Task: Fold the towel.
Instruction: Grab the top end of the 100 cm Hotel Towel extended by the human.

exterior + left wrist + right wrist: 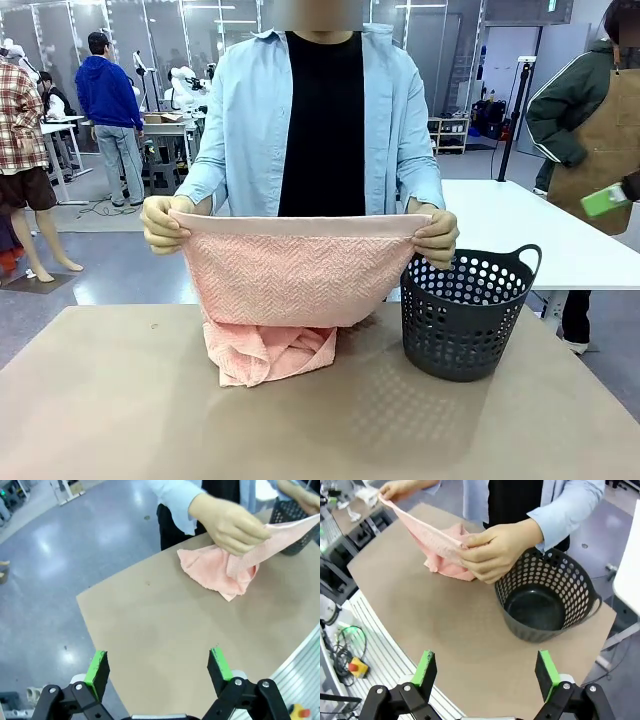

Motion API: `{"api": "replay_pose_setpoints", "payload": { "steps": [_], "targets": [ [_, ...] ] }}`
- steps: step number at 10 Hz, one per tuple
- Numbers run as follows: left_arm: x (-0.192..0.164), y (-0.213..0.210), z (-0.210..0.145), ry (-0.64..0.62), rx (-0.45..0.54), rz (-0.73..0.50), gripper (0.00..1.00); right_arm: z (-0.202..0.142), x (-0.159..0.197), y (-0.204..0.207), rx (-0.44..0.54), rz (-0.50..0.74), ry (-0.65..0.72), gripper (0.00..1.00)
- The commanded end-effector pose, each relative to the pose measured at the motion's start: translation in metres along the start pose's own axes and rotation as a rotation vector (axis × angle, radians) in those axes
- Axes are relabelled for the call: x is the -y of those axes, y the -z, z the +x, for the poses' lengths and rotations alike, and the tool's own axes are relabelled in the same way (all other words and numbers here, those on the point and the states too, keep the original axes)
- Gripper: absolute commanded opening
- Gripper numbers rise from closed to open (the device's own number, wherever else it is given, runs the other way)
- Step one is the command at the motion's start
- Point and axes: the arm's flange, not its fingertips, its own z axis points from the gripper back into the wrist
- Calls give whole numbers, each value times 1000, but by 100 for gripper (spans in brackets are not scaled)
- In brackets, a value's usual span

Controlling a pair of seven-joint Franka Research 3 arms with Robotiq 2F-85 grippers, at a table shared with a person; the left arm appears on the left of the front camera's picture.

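A person at the far side holds the salmon-pink towel (pixel 285 275) up by its two top corners, one in each hand. Its upper edge is stretched level and its lower part is bunched on the table (pixel 120 400). The left wrist view has the towel (pixel 220 570) far ahead, one hand (pixel 230 525) pinching it. My left gripper (pixel 159 669) is open above the table's near edge, holding nothing. My right gripper (pixel 487 672) is open too, hovering well short of the towel (pixel 440 547) and the person's other hand (pixel 495 552).
A dark grey perforated basket (pixel 465 310) stands empty on the table right of the towel, basket (pixel 545 597) close to the person's hand. A white table (pixel 530 225) stands behind. Other people stand in the background.
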Motion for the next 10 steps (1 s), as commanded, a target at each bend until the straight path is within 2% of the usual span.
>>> {"api": "replay_pose_setpoints", "payload": {
  "steps": [1,3,4,8,9,10],
  "targets": [
    [7,6,11,24,-11,29,100,11,-4,7,-13,-19,-5,100],
    [7,4,10,0,3,-27,100,11,-5,6,-3,-23,29,100],
    [13,9,13,43,-14,0,100,13,-9,10,-5,-12,-37,100],
    [10,11,11,50,-19,-25,100,13,-9,10,-5,-12,-37,100],
    [20,2,36,218,-18,-1,100,13,-7,9,-3,5,-56,100],
    [34,-1,69,378,-25,-4,100,41,-18,9,-86,-4,-181,100]
  ]
}}
